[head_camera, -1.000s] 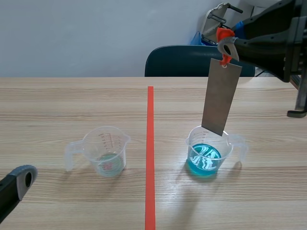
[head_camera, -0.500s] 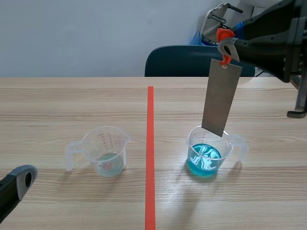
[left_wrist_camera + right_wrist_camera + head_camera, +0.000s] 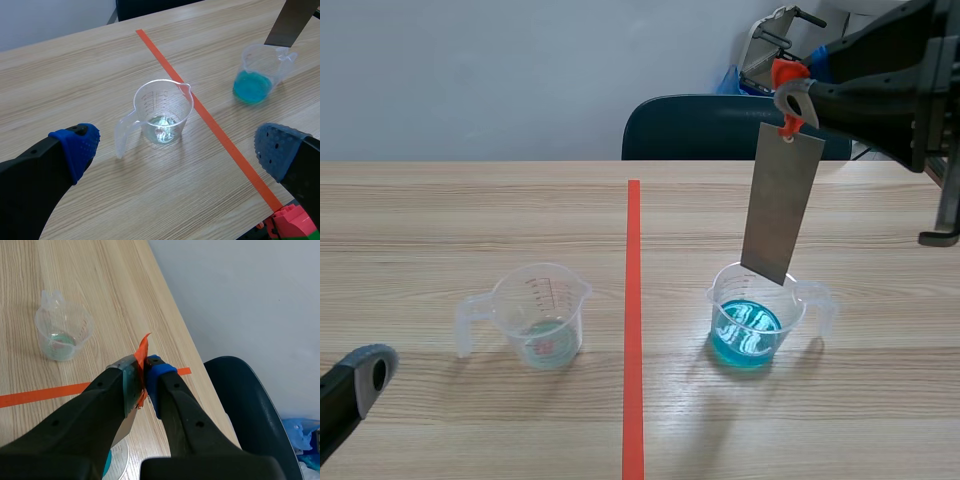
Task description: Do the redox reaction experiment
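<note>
A grey metal strip (image 3: 780, 205) hangs from an orange tag (image 3: 783, 72), on which my right gripper (image 3: 790, 88) is shut, high at the right. The strip's lower end sits at the far rim of a clear beaker of blue liquid (image 3: 755, 318), above the liquid's surface. In the right wrist view the fingers pinch the orange tag (image 3: 143, 352). A second clear beaker (image 3: 540, 315) with a little pale liquid stands left of the tape line. My left gripper (image 3: 175, 150) hovers open, low, near that beaker (image 3: 162, 112); the blue beaker (image 3: 257, 75) is ahead to its right.
A dark chair (image 3: 710, 128) stands behind the table's far edge, with equipment behind it. A black bracket on my right arm hangs above the table at the right. A red and green object (image 3: 292, 225) shows at the near edge beside my left gripper.
</note>
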